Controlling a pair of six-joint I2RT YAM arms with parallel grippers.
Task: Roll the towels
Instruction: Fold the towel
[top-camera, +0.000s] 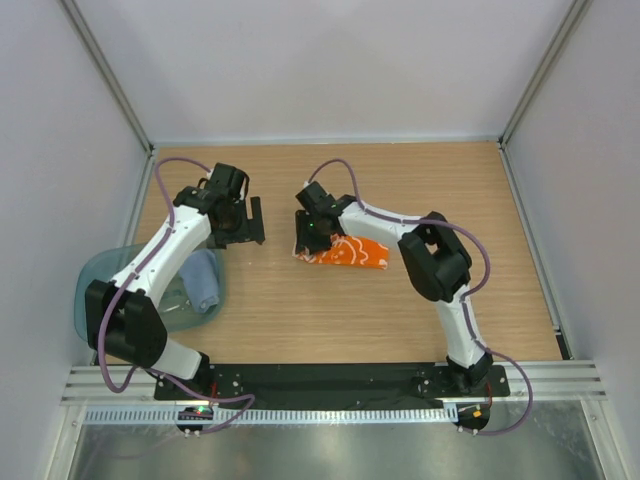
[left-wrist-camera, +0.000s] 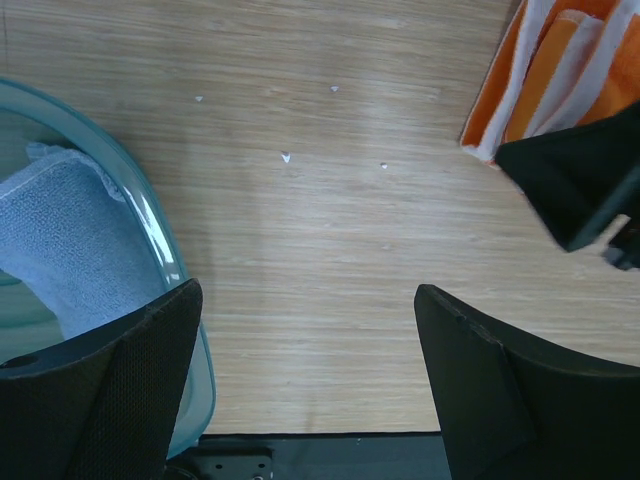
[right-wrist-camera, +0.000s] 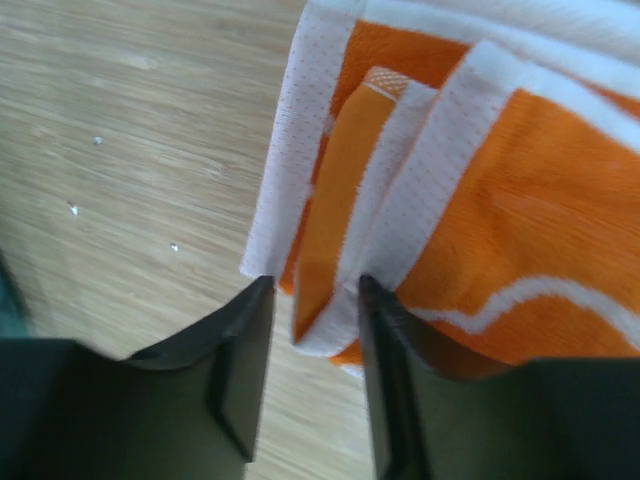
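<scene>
Left arm (top-camera: 160, 250) and right arm (top-camera: 465, 325) are white with black joints. Purple cables (top-camera: 178, 162) run along both. Fingers (left-wrist-camera: 500, 400) are black.

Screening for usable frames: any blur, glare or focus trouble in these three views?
Top external: evenly lit, sharp, shadows faint. Left wrist: a glare streak along the tray rim. Right wrist: the orange towel is blurred, the right gripper in front is blurred too.

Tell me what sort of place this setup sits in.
Probably a lab robot test cell: plain pale walls on aluminium frame posts enclose a wooden tabletop, with a black mounting plate at the near edge.
</scene>
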